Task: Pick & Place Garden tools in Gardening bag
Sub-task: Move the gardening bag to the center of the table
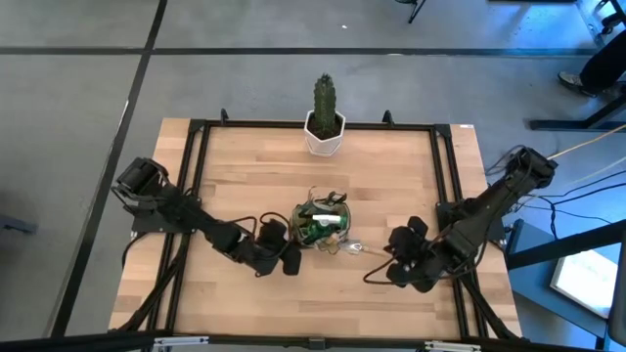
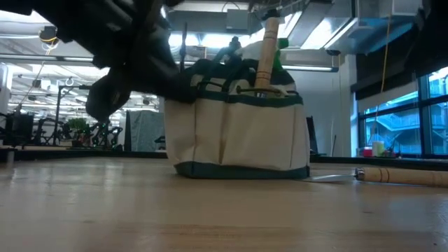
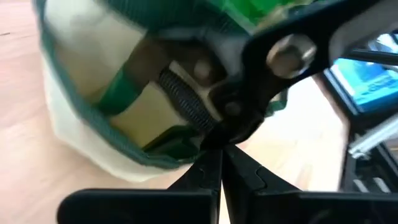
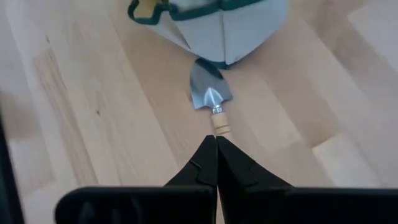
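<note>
Tabletop: trowel (image 4: 210, 92) just ahead of closed right gripper (image 4: 216, 142).

Both arms reach inward low over the table, left tool (image 3: 221, 158) and right tool (image 4: 216, 152) shut.

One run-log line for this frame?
left gripper: shut, at pruning shears by gardening bag | right gripper: shut, at trowel handle on table
</note>
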Available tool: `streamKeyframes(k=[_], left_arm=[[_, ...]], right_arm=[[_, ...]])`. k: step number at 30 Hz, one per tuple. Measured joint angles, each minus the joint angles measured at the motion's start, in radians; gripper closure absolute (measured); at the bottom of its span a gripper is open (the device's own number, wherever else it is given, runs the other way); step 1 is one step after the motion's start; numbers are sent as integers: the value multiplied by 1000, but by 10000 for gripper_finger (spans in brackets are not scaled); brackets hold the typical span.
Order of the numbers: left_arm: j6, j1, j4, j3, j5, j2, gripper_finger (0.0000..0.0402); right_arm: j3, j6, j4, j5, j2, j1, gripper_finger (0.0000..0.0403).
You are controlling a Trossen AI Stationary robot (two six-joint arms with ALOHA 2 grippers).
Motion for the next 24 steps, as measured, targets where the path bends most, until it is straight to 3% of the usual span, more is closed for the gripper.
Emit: streamKeyframes(k=[10,24], left_arm=[[-106,26,-145,0,-32,0,400],[-26,121,-100,-1,23,-6,400]], right_arm=[[-242,32,289,-16,-148,16,403],[-260,-8,254,0,-180,2,403]])
